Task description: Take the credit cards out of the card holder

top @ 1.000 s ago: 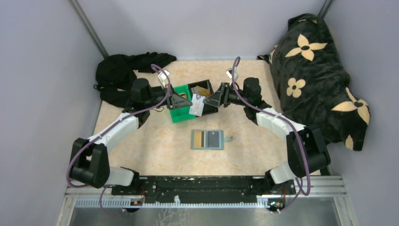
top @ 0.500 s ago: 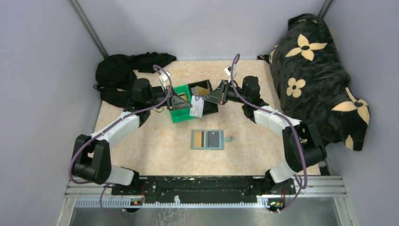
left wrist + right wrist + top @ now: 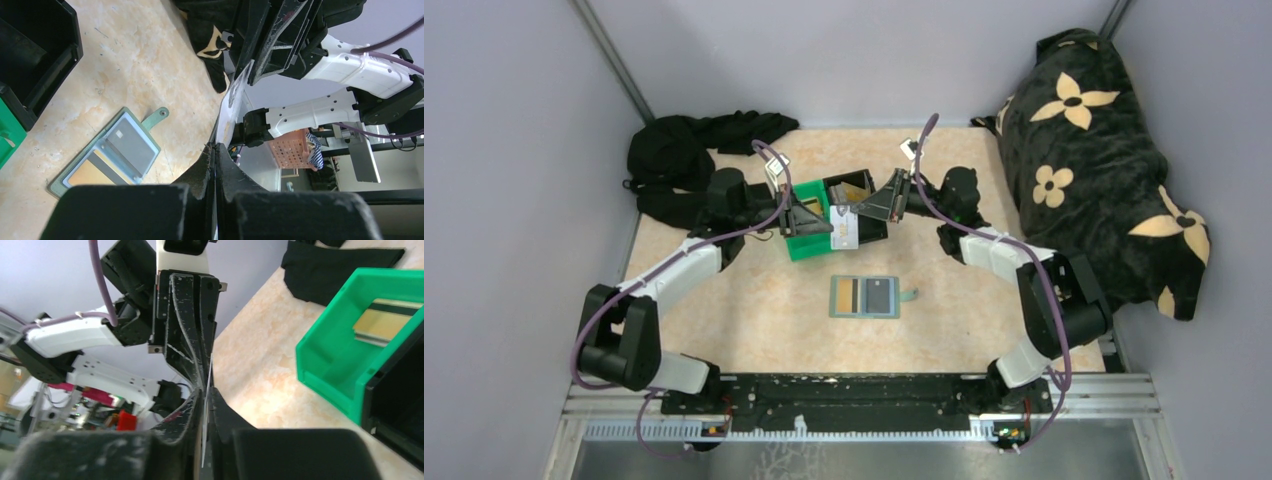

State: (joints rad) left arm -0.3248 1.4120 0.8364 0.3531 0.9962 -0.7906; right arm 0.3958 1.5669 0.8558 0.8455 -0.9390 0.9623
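A pale credit card (image 3: 844, 228) is held roughly flat above the green bin (image 3: 802, 246), clamped in the fully closed left hand (image 3: 830, 221). The right hand (image 3: 858, 220) is set narrowly around the same card; whether the card is pinched there cannot be told. The card holder (image 3: 865, 296) lies open on the bench (image 3: 744, 310), well apart, with two cards in its pockets. A handover seems intended. One grip should be made firm before the other is released, and the card should not be twisted.

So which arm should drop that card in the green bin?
Right, probably, once the left lets go. The left claw pinches the pale card right over the green bin. The right claw grips it too, but hangs over the black bin.
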